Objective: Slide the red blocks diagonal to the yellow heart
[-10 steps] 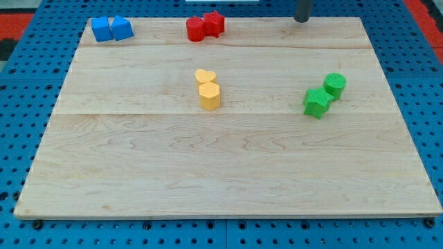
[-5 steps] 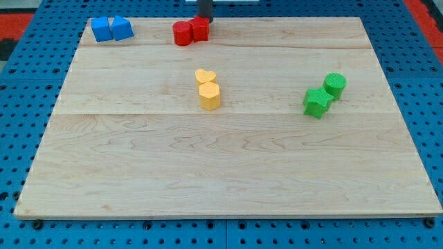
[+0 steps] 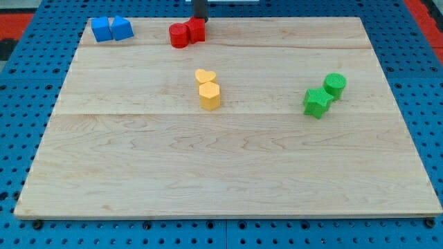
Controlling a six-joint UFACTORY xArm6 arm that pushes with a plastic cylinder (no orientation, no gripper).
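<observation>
My tip (image 3: 199, 18) touches the red blocks (image 3: 187, 32) from behind; no jaws; yellow heart (image 3: 205, 76) abuts a yellow block (image 3: 210, 96) on the wooden desk (image 3: 228, 166).

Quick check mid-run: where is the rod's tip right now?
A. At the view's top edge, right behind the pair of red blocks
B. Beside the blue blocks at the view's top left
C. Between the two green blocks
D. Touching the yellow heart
A: my tip sits at the top edge of the wooden board, against the right-hand one of the two red blocks, far from the other pairs.
</observation>
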